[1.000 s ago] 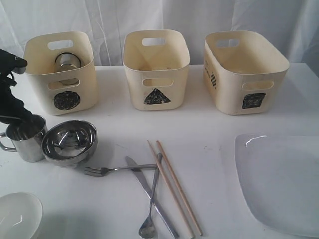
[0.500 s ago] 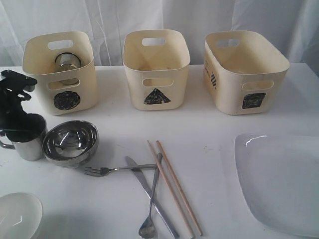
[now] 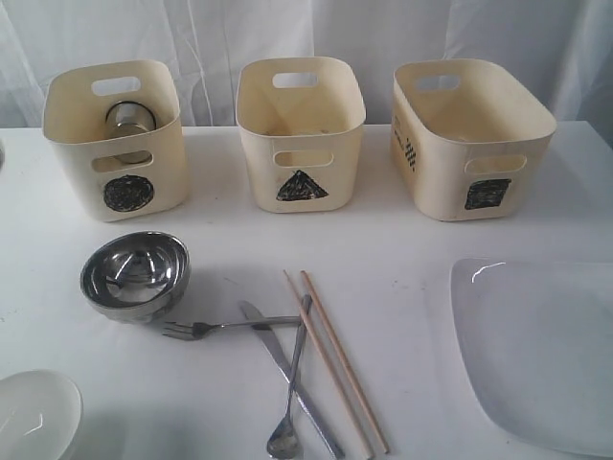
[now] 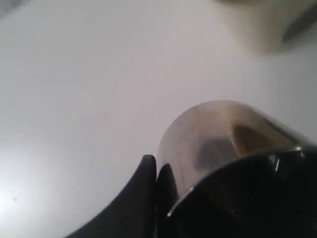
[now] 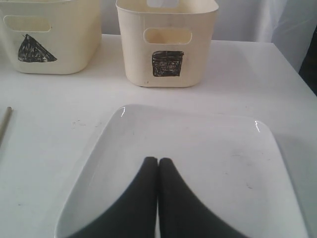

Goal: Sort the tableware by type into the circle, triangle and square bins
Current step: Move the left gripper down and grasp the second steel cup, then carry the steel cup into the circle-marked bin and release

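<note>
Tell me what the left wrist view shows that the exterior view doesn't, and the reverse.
Left wrist only: the left tool with a steel mug tight against it, apparently gripped.
Exterior only: circle bin with a second mug inside, triangle bin, square bin, steel bowl, white bowl, fork, knife, spoon, chopsticks, plate.
Both: the white table. A blurred cream shape in the wrist view may be a bin; I cannot tell.

Along the far edge of your table (image 3: 402, 249) stand, left to right, the circle bin (image 3: 115, 168) with a mug (image 3: 129, 120) inside, the triangle bin (image 3: 300, 144) and the square bin (image 3: 469, 144). You have a steel bowl before the circle bin, fork (image 3: 220, 327), knife (image 3: 308, 414), spoon (image 3: 287, 436) and chopsticks (image 3: 335, 359) mid-table, the plate (image 3: 546, 345) at the near right corner and the small bowl (image 3: 34, 412) at the near left.
</note>
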Action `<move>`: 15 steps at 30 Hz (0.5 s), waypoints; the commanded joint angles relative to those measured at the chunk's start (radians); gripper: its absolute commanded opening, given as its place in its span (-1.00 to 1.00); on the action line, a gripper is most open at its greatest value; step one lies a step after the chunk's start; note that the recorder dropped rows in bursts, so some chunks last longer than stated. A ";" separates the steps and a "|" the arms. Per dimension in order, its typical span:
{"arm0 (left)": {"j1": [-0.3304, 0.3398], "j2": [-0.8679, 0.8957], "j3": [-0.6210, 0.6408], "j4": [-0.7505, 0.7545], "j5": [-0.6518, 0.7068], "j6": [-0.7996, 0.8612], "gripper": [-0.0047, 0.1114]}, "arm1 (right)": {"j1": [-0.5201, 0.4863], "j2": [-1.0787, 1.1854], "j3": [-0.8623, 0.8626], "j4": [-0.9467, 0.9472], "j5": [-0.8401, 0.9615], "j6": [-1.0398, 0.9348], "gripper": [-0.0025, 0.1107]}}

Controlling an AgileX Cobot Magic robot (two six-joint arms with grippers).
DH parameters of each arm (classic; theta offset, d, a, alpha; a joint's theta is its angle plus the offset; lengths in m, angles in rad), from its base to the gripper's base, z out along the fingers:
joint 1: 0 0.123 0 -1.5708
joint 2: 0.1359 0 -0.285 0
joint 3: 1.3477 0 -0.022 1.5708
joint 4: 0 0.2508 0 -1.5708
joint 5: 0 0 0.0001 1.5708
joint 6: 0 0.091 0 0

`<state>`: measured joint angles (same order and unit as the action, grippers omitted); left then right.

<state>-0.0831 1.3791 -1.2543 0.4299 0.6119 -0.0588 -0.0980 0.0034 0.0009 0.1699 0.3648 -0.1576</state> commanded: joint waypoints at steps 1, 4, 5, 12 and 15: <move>0.001 -0.134 -0.015 -0.065 -0.370 -0.041 -0.92 | -0.002 -0.003 -0.001 -0.010 -0.015 0.004 -0.96; 0.001 -0.119 -0.013 -0.091 -0.729 -0.071 -0.92 | -0.002 -0.003 -0.001 -0.010 -0.015 0.004 -0.96; 0.001 -0.099 -0.013 -0.091 -0.844 -0.075 -0.92 | -0.002 -0.003 -0.001 -0.010 -0.015 0.004 -0.96; 0.001 0.156 -0.013 -0.114 -1.181 0.046 -0.92 | -0.002 -0.003 -0.001 -0.010 -0.015 0.004 -0.96; 0.001 0.322 -0.029 -0.259 -1.297 0.176 -0.92 | -0.002 -0.003 -0.001 -0.010 -0.015 0.004 -0.96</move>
<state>-0.0831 1.5663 -1.2697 0.2804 -0.5758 0.0070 -0.0980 0.0034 0.0009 0.1699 0.3648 -0.1576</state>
